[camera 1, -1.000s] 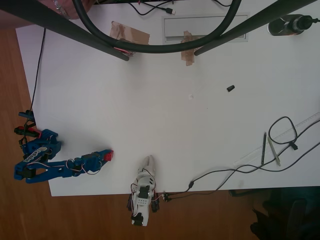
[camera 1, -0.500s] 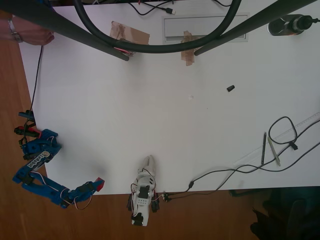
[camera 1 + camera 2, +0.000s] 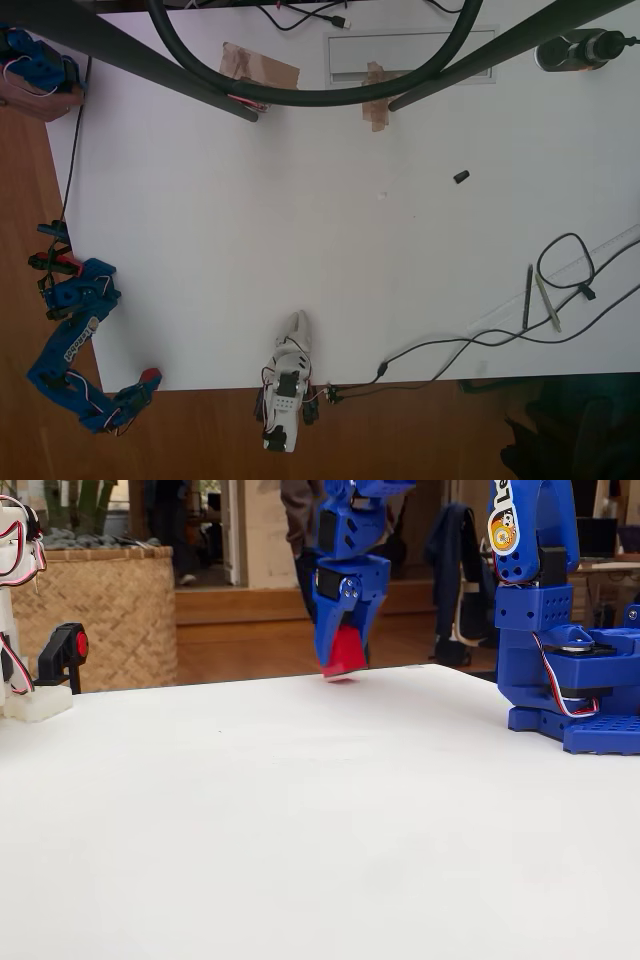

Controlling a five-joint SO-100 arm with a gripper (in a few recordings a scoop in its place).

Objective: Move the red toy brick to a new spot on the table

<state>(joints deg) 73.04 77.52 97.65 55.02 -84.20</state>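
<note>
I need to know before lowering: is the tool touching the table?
Cannot tell. In the fixed view the tool ends level with the far edge of the table, hiding any gap; overhead it just overlaps the edge.

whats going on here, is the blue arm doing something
A blue robot arm sits at the left edge of the white table in the overhead view, with its end effector at the table's lower left corner. In the fixed view, the end effector shows a red tip just above the tabletop. That red is a held brick, not the finger itself. A small black piece lies far off, untouched.
</note>
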